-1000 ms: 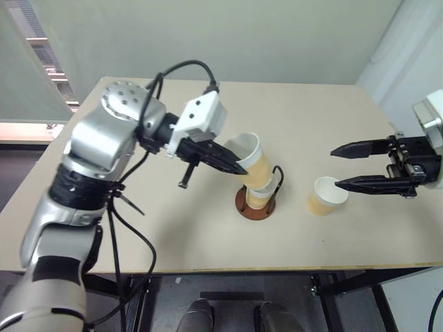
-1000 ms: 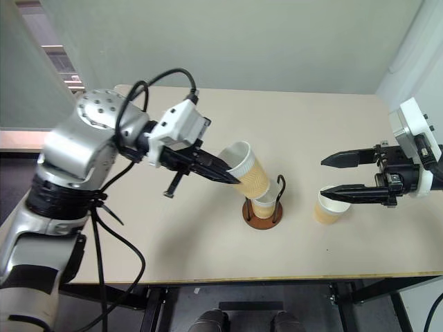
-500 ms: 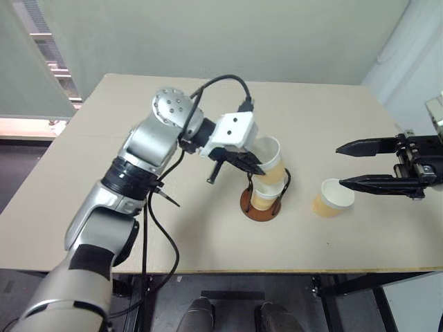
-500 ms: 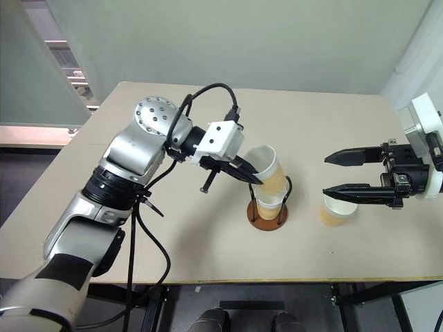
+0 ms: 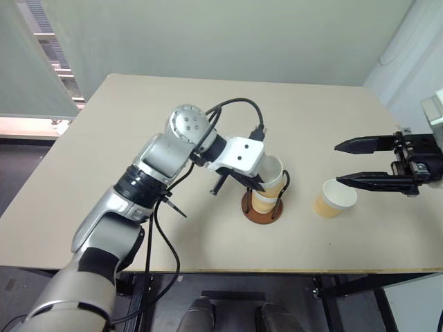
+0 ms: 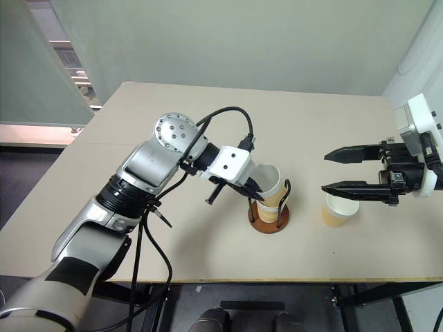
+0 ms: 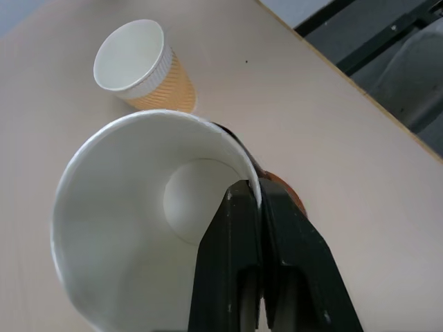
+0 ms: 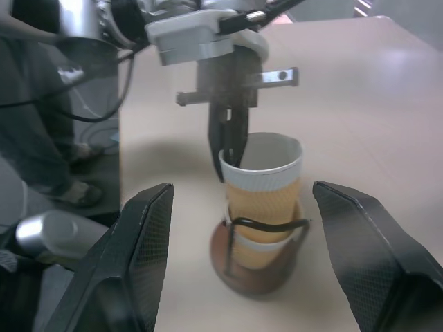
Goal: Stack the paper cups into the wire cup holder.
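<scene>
Bare lab or office test room, plain beige table (image 5: 104,152) on black metal frame, blank pale walls, window blinds (image 5: 52,41) at left

Left claw (image 6: 257,192) pinching nested cup's (image 6: 270,182) rim

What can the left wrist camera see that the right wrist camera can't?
Left wrist view alone: the inner bottom of the held cup, and a loose cup standing alone on the table.

Right wrist view alone: the right gripper, open, the holder's black wire loops, and the cup underneath.

Both: the left gripper pinching the top cup's rim, and the wire cup holder's brown base.
</scene>
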Action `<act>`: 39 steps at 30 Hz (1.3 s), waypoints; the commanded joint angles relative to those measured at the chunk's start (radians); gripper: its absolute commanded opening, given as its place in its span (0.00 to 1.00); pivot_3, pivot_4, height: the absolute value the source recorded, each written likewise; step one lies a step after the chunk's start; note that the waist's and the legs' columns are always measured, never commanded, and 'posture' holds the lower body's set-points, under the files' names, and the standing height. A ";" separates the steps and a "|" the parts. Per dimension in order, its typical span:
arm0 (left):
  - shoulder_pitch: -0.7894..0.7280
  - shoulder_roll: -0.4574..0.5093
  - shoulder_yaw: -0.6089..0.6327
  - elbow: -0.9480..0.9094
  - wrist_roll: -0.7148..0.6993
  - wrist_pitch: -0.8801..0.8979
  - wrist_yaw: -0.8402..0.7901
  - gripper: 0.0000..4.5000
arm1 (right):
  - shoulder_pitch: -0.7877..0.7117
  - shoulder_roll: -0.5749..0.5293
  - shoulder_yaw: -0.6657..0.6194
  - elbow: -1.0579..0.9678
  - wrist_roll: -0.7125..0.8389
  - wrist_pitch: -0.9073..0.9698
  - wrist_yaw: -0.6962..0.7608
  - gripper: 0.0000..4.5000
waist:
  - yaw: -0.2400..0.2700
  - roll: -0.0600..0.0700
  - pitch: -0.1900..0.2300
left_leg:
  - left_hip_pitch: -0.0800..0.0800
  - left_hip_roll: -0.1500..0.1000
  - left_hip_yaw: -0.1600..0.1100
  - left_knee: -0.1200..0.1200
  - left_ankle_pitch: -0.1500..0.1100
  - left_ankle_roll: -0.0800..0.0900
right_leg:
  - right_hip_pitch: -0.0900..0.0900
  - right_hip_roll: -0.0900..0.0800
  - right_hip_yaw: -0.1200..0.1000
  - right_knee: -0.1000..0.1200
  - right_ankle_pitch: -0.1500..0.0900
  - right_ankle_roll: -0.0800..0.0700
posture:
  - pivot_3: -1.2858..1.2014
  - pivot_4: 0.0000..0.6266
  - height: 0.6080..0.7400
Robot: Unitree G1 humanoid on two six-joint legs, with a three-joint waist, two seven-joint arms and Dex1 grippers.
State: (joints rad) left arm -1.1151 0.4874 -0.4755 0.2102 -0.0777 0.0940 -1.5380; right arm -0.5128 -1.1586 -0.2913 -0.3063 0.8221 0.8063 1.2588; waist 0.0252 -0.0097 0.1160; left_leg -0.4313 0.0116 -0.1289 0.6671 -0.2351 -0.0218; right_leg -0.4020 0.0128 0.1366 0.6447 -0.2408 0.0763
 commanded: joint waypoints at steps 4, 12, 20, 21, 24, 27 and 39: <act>-0.055 -0.033 0.035 0.000 -0.001 0.001 0.019 0.53 | -0.028 -0.034 0.026 0.001 -0.050 -0.006 -0.046 0.74 | 0.001 0.000 0.000 | 0.000 0.000 0.000 0.000 0.000 0.000 | 0.000 0.000 0.000 0.000 0.000 0.000 | 0.52 0.24 1.00; -0.089 -0.031 0.158 0.008 -0.064 0.118 0.105 0.83 | 0.028 -0.075 0.099 -0.027 -0.194 -0.020 -0.125 0.74 | 0.002 0.000 0.000 | 0.000 0.000 0.000 0.000 0.000 0.001 | 0.000 0.000 0.000 0.000 0.000 0.000 | 0.52 0.24 1.00; 0.015 0.086 0.373 -0.153 -0.257 0.414 0.186 0.83 | 0.167 -0.139 0.197 -0.102 -0.363 -0.089 -0.152 0.74 | 0.002 0.000 0.000 | 0.000 0.000 0.002 -0.001 0.000 0.001 | -0.001 0.000 0.000 0.000 0.000 0.001 | 0.52 0.24 1.00; 0.044 0.106 0.396 -0.184 -0.275 0.439 0.195 0.83 | 0.169 -0.140 0.211 -0.095 -0.379 -0.100 -0.149 0.74 | 0.001 0.000 0.000 | 0.000 0.000 0.002 -0.001 0.000 0.001 | -0.001 0.000 0.000 0.000 0.000 0.001 | 0.52 0.24 1.00; 0.126 0.168 0.440 -0.264 -0.310 0.492 0.222 0.83 | 0.155 -0.136 0.257 -0.057 -0.435 -0.133 -0.140 0.74 | 0.001 0.000 0.000 | 0.002 0.000 0.004 -0.001 0.000 0.001 | 0.000 0.000 0.000 0.000 0.000 0.001 | 0.52 0.24 1.00; 0.198 0.225 0.463 -0.323 -0.322 0.530 0.259 0.83 | 0.132 -0.123 0.320 -0.016 -0.497 -0.177 -0.129 0.74 | 0.000 0.000 0.000 | 0.004 0.000 0.005 -0.001 0.000 0.001 | 0.001 0.000 0.001 0.000 0.000 0.002 | 0.52 0.24 1.00; 0.329 0.348 0.488 -0.433 -0.341 0.571 0.361 0.84 | 0.041 -0.006 0.504 0.167 -0.703 -0.327 -0.086 0.40 | -0.001 0.000 0.000 | 0.008 0.001 0.004 -0.002 0.000 0.001 | 0.003 0.000 0.001 0.001 0.002 0.000 | 0.52 0.24 1.00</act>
State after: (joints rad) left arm -0.7856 0.8204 -0.0110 -0.1936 -0.4080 0.6722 -1.1884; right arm -0.4484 -1.1571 0.2214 -0.1368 0.1375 0.4992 1.1623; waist 0.0239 -0.0092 0.1158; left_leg -0.4236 0.0126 -0.1252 0.6652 -0.2348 -0.0208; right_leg -0.3991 0.0126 0.1372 0.6453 -0.2392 0.0756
